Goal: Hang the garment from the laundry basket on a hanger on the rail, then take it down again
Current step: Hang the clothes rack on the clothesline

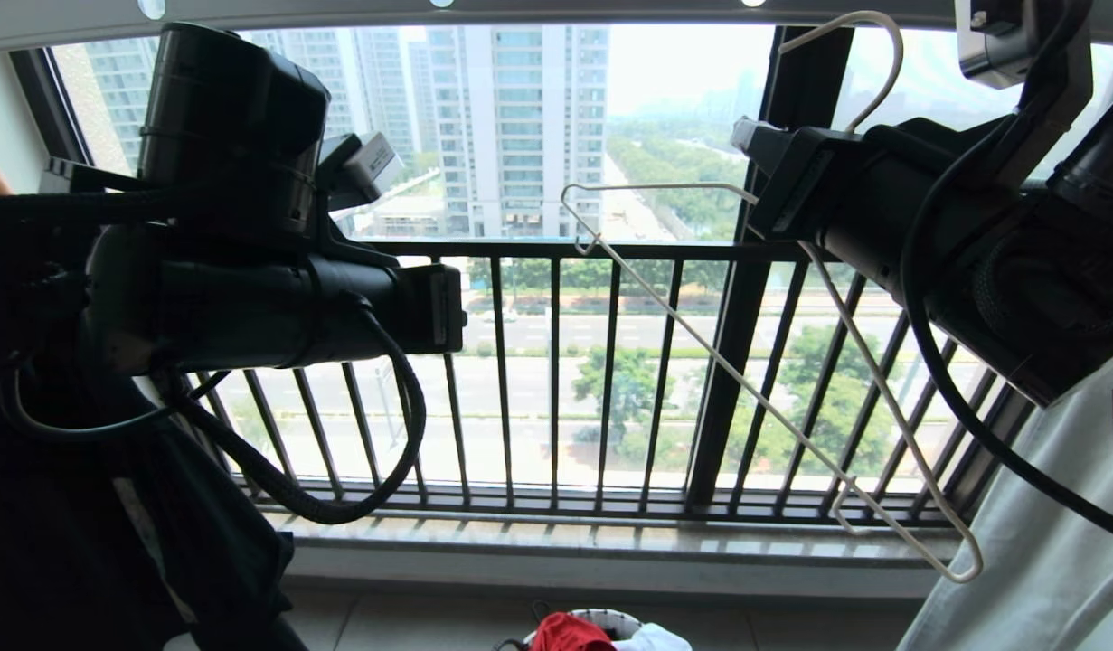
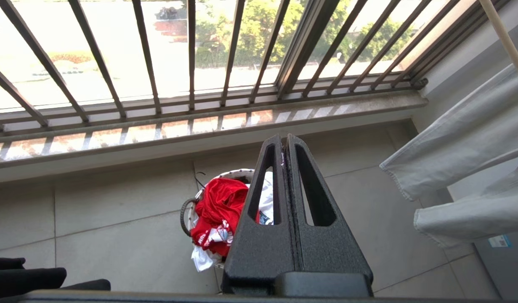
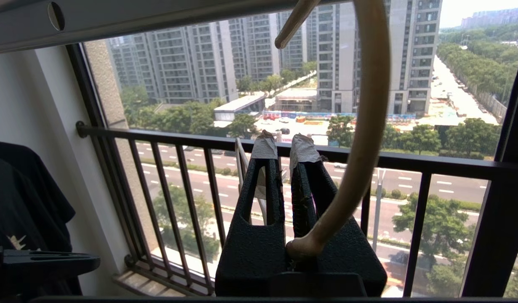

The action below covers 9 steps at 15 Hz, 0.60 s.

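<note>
The red garment (image 2: pixel 219 202) lies crumpled in the laundry basket (image 2: pixel 225 173) on the floor; the head view shows only its top (image 1: pixel 570 633). High above it, my left gripper (image 2: pixel 284 139) is shut and empty. My right gripper (image 3: pixel 284 141) is shut on the off-white hanger (image 1: pixel 791 398), with the neck clamped deep between the jaws. The bare hanger slants down to the right. Its hook (image 3: pixel 368 105) curves up towards the grey rail (image 1: pixel 556 11); I cannot tell whether it sits over the rail.
A black railing (image 1: pixel 556 249) with vertical bars closes the balcony ahead. A pale grey garment (image 1: pixel 1044 542) hangs at the right and a dark one (image 1: pixel 68 542) at the left. A white shirt (image 2: pixel 267 198) shares the basket.
</note>
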### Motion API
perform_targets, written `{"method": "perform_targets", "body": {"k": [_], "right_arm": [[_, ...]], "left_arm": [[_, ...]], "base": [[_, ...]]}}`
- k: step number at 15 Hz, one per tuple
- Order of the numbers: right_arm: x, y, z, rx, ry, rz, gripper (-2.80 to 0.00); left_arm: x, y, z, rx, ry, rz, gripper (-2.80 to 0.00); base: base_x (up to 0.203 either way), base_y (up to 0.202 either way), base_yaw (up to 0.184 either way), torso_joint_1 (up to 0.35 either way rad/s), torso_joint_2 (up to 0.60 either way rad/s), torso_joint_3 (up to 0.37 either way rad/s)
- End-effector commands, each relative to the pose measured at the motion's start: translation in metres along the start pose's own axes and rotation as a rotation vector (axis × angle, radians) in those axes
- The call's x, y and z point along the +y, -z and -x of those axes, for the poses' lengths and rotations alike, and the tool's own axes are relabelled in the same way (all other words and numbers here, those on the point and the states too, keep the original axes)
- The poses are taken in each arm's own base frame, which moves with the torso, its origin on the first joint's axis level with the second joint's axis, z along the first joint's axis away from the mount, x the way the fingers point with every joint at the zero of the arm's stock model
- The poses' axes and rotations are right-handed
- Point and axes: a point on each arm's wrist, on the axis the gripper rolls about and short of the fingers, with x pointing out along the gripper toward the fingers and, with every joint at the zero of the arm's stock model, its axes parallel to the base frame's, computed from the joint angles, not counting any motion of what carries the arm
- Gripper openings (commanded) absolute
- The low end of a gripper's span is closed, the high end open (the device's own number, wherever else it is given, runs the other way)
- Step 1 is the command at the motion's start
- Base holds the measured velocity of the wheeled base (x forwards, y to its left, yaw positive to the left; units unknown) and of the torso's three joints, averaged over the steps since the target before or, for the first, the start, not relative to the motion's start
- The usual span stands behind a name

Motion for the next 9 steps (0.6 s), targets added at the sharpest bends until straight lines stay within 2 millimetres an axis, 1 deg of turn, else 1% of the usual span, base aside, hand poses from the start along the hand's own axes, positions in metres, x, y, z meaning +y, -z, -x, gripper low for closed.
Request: {"method": "perform_targets", "body": {"k": [1,3,5,7,9], "right_arm": [[-0.004,-0.025,0.016,-0.036,0.008,0.006,-2.8],[-0.004,-0.032,0.018,-0.009,0.005,0.02,-2.8],[-0.003,-0.028,0.014,0.028,0.005,0.032,-2.8],[-0.002,-0.034,0.01,0.017,0.008,0.028,-2.8],[-0.001,-0.034,0.006,0.043,0.009,0.036,-2.8]], "left_arm": [[0.0,-0.003,0.006,-0.017,0.006,0.005,-2.8],[0.0,-0.004,0.01,-0.027,0.005,0.007,-2.8],[0.002,-0.007,0.018,-0.048,0.007,0.012,-2.8],[0.003,-0.009,0.024,-0.062,0.009,0.015,-2.8],[0.003,-0.01,0.028,-0.071,0.012,0.016,-2.8]], "base": [[0.0,0.0,0.0,0.0,0.0,0.0],[0.0,0.0,0.0,0.0,0.0,0.0],[0.0,0.0,0.0,0.0,0.0,0.0],[0.0,0.0,0.0,0.0,0.0,0.0],[0.0,0.0,0.0,0.0,0.0,0.0]]}}
